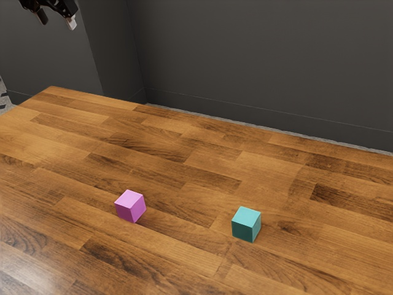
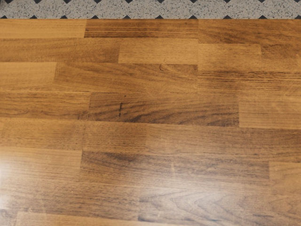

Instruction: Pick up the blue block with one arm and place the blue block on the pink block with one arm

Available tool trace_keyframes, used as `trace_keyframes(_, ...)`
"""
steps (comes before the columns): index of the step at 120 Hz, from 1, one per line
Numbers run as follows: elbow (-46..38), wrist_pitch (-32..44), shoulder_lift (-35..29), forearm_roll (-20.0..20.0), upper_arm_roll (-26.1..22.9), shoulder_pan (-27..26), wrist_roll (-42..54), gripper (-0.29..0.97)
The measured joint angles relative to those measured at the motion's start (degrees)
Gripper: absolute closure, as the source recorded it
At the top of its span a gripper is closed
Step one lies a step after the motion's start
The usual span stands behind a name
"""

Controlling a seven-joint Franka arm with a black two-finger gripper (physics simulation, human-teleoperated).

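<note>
Blue block [image 1: 246, 224] sits on the near part of the wooden desk [image 1: 184, 153], toward the exterior view's right; the pink block [image 1: 130, 206] rests a little farther back, well apart from it toward the exterior view's left. Farther off, high over the desk's far corner, the black pincer [image 1: 56, 21] hangs with fingers spread, gripping nothing; its wrist view looks down on desk planks and speckled floor [image 2: 141, 8] beyond the edge.
</note>
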Motion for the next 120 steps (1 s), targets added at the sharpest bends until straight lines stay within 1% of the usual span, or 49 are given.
trace_keyframes(17, 0.0, 0.0, -0.3, 0.1, -0.1, 0.0, 0.0, 0.02)
trace_keyframes(29, 1.8, -1.3, -7.9, 2.2, -0.6, -1.9, -1.0, 0.02)
trace_keyframes(36, 2.0, -2.1, -10.5, 3.1, -0.8, -3.5, -1.5, 0.02)
trace_keyframes(43, 1.9, -2.9, -11.6, 3.7, -0.8, -5.7, -2.0, 0.02)
trace_keyframes(54, 1.8, -3.7, -11.6, 4.3, -0.6, -9.8, -2.7, 0.02)
trace_keyframes(63, 1.7, -4.0, -11.5, 4.5, -0.4, -11.3, -3.2, 0.02)
trace_keyframes(80, 1.7, -4.3, -10.8, 4.7, -0.2, -10.1, -4.0, 0.02)
trace_keyframes(95, 1.7, -4.3, -7.7, 4.3, -0.6, -7.8, -4.6, 0.02)
trace_keyframes(100, 1.4, -4.3, -6.7, 3.6, -0.7, -7.1, -4.8, 0.02)
trace_keyframes(104, 0.4, -4.3, -6.2, 3.0, -0.7, -6.9, -4.9, 0.02)
trace_keyframes(112, -5.1, -3.5, -6.8, 2.4, -0.3, -7.4, -5.1, 0.02)
trace_keyframes(120, -16.8, 0.0, -11.3, 2.1, -0.2, -8.5, -5.5, 0.02)
